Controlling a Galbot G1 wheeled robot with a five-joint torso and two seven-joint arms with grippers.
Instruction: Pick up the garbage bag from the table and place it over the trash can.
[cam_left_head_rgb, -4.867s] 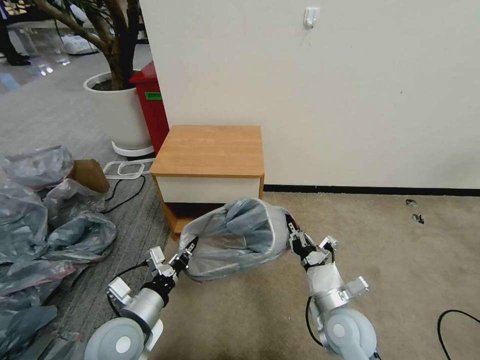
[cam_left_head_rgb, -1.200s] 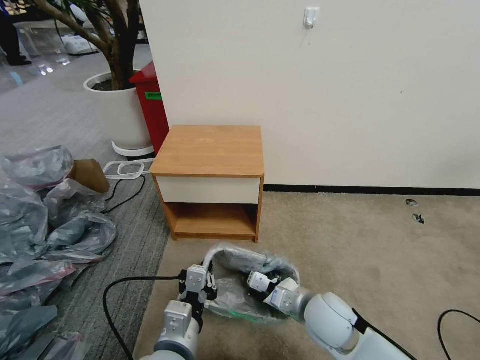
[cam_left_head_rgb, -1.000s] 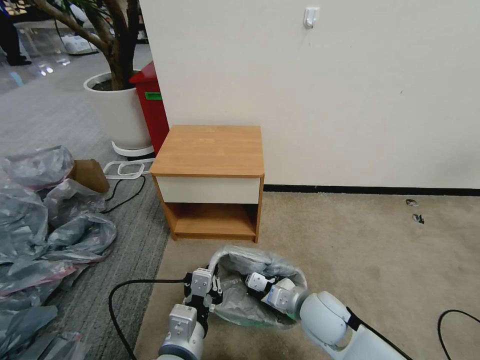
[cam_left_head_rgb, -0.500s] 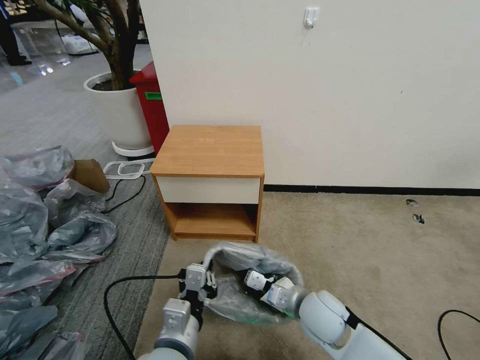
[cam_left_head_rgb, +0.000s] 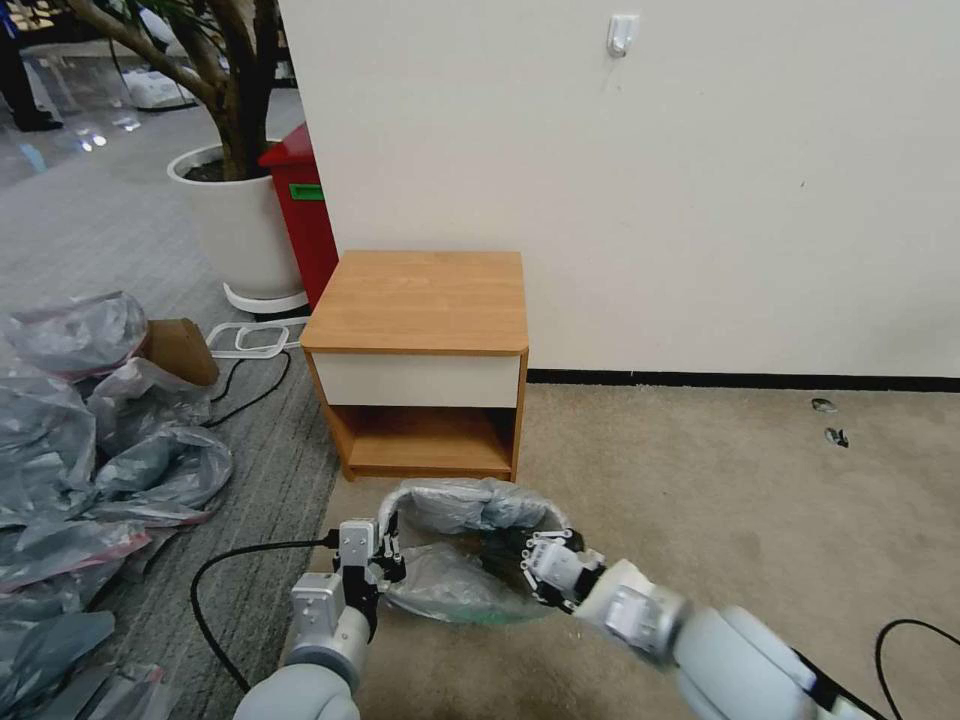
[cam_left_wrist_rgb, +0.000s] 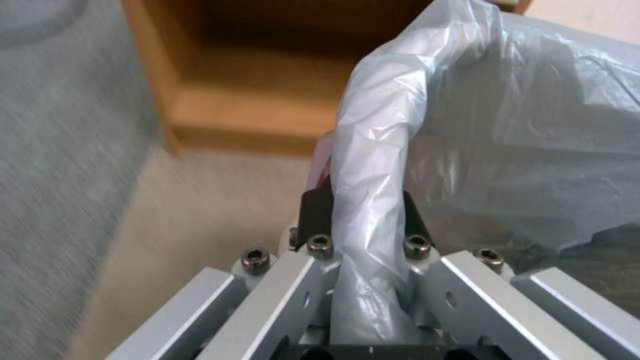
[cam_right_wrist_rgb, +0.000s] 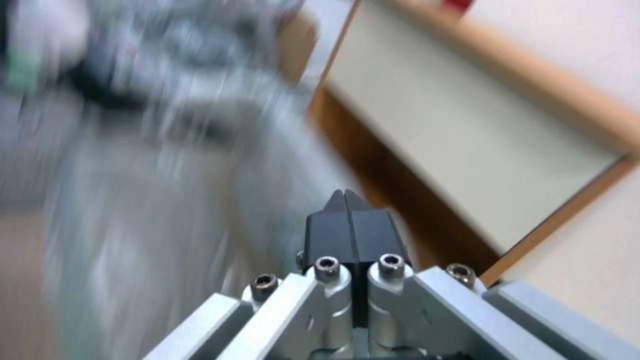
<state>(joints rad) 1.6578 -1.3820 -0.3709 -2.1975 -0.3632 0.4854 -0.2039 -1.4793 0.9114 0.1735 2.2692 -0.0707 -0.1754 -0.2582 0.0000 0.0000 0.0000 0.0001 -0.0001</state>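
Observation:
The garbage bag (cam_left_head_rgb: 450, 560), thin grey plastic, lies low on the beige carpet in front of the table (cam_left_head_rgb: 420, 300), its mouth spread into a wide loop. My left gripper (cam_left_head_rgb: 388, 540) is shut on the bag's left rim; in the left wrist view the plastic (cam_left_wrist_rgb: 373, 150) runs up between the black fingers (cam_left_wrist_rgb: 313, 215). My right gripper (cam_left_head_rgb: 532, 562) is at the bag's right side, and its black fingers (cam_right_wrist_rgb: 333, 220) are pressed together with nothing seen between them. The trash can is hidden under the plastic.
A heap of larger grey bags (cam_left_head_rgb: 90, 440) and a brown box (cam_left_head_rgb: 180, 350) lie on the left. A white plant pot (cam_left_head_rgb: 235, 225) and a red bin (cam_left_head_rgb: 300, 210) stand beside the nightstand. Black cables (cam_left_head_rgb: 230, 560) run on the floor. Open carpet lies to the right.
The right gripper has come from the middle of the bag's mouth to its right side. The left arm has shifted left, still holding the rim. The mouth is about as wide as before.

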